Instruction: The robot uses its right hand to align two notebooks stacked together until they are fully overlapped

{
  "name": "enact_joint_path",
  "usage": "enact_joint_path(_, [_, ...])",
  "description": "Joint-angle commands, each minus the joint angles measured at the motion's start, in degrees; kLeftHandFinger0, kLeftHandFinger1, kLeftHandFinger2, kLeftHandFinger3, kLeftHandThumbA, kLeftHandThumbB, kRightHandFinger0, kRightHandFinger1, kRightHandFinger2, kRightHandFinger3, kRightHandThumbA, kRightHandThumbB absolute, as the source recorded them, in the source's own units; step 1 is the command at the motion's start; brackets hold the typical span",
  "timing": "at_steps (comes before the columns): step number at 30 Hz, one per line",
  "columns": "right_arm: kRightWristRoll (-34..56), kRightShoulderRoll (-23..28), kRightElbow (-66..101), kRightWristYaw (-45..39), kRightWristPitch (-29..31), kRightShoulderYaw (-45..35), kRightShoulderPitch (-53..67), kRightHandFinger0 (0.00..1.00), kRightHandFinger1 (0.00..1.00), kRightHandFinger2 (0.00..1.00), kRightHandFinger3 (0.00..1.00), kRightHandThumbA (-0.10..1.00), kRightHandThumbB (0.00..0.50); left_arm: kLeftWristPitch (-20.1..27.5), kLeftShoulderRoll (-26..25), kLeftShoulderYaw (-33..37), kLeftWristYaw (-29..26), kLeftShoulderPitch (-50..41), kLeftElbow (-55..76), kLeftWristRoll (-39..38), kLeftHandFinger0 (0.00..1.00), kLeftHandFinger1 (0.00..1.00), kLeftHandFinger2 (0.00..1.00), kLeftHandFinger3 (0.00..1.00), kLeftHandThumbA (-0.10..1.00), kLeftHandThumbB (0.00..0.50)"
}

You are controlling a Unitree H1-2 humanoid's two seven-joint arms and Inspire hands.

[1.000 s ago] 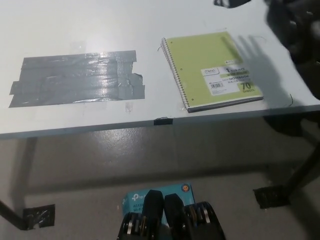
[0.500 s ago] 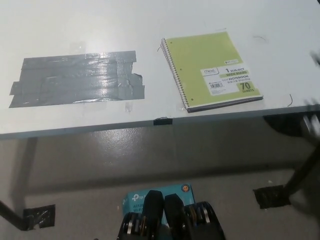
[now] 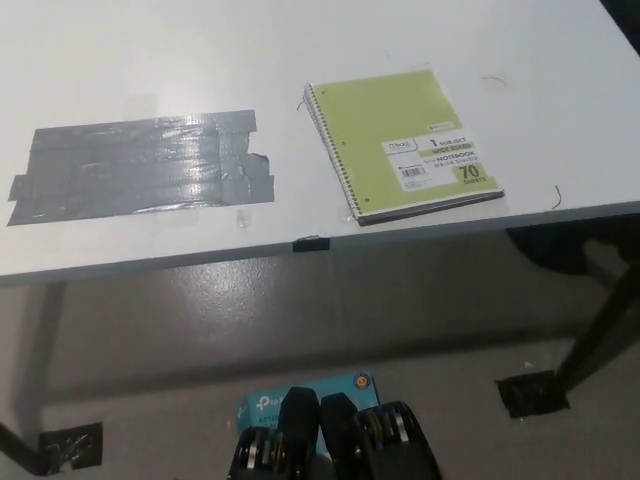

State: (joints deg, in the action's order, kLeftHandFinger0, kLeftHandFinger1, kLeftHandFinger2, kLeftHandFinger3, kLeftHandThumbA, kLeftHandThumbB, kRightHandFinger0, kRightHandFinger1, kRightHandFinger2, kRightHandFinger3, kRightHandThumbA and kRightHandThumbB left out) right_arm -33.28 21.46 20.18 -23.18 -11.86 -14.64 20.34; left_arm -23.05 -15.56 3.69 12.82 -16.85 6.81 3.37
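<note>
Right of the grey tape patch (image 3: 140, 165), your notebooks (image 3: 405, 145) look fully overlapped; neither hand's fingers are visible.

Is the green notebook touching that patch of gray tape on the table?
Apart. The head view shows bare white table between the green notebook and the gray tape.

I see bench (image 3: 300, 50) open all round notebooks (image 3: 405, 147); only flat tape patch (image 3: 140, 173) well left. Nothing standing in hand's way.
</note>
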Motion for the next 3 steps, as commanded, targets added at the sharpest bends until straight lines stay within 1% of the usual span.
enact_joint_path(1, [6.27, -0.38, -3.85, 3.79, 6.0, 1.18, 0.38, 1.0, 1.0, 1.0, 1.0, 1.0, 0.258, 0.45, -1.01, -0.83, 0.34, 0.36, 1.63, -0.88, 0.61, 0.65, 0.7, 1.0, 1.0, 0.451])
enact_joint_path(2, [7.1, -0.58, -5.28, 4.23, 7.0, 1.31, 0.57, 1.0, 1.0, 1.0, 1.0, 1.0, 0.228, 0.66, -0.87, -0.64, 0.28, 0.71, 1.32, -0.6, 0.61, 0.65, 0.7, 1.0, 1.0, 0.467])
enact_joint_path(3, [7.15, -0.5, -6.05, 4.14, 7.3, 1.76, 0.8, 1.0, 1.0, 1.0, 1.0, 1.0, 0.219, 0.76, -0.95, -0.64, 0.38, 0.74, 1.25, -0.6, 0.62, 0.66, 0.7, 1.0, 1.0, 0.473])
